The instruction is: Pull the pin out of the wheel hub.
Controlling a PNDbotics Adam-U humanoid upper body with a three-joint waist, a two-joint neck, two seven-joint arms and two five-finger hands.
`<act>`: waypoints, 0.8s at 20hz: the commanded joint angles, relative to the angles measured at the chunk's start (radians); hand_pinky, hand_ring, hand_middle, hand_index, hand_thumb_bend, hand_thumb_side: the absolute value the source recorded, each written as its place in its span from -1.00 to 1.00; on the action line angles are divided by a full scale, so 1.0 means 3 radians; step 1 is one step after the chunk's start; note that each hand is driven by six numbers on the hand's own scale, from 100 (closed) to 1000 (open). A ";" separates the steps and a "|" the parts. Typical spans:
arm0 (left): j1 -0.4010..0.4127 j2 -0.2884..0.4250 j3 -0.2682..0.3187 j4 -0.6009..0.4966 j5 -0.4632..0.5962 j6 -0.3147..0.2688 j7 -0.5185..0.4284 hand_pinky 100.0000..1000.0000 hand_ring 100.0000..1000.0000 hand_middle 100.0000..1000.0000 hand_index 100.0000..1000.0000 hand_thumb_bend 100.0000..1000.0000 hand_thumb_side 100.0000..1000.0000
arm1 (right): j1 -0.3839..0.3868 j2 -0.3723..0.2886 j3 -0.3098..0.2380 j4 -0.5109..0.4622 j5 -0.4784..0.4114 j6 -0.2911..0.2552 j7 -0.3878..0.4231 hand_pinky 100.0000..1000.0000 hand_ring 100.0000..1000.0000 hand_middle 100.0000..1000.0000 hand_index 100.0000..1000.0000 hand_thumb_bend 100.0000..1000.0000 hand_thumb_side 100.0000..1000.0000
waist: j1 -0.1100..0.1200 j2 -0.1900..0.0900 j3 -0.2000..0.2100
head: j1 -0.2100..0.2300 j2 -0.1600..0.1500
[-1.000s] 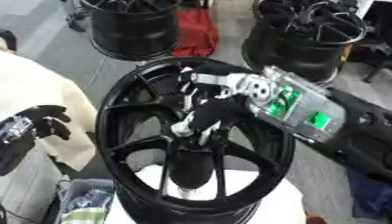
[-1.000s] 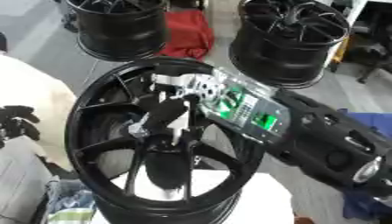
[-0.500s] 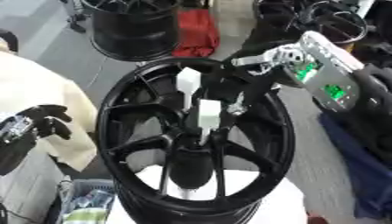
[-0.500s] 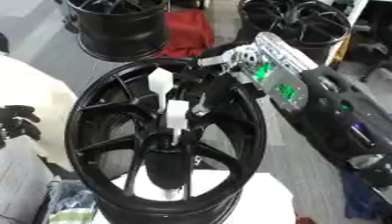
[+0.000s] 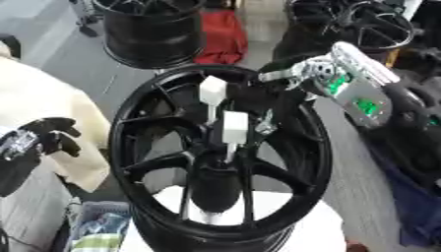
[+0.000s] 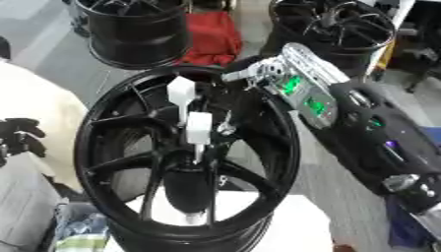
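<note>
A large black wheel hub [image 5: 129, 147] stands in the middle on a white surface. Two white pins rise from its centre: one [image 5: 213, 90] behind and one [image 5: 234, 127] in front, its thin stem going down into the hub's bore. My right hand [image 5: 289, 96] hangs over the upper right rim, to the right of the pins and apart from them. Its forearm with green lights [image 6: 303, 96] runs off to the right. It is dark against the black spokes, so its grip does not show. My left hand [image 5: 50, 135] rests at the left edge with relaxed fingers, holding nothing.
Two more black wheels [image 5: 151, 29] [image 6: 331, 27] stand at the back with a red thing [image 5: 224, 34] between them. A cream cloth [image 5: 39, 106] lies at the left. A striped packet [image 5: 99, 231] sits at the lower left by the wheel's base.
One second ago my right hand was on the pins at the hub's centre. It has since drawn back to the right, leaving both white pins uncovered. The left hand has not moved.
</note>
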 commanded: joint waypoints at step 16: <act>-0.0013 0.0046 0.0005 -0.0044 -0.0002 0.0000 0.0003 0.11 0.07 0.18 0.54 -1.00 0.57 | -0.0055 0.0013 0.0093 -0.0183 -0.0209 0.0121 0.0003 0.41 0.33 0.27 0.46 -0.36 -0.39 | 0.0021 -0.0024 0.0004 | -0.0010 -0.0020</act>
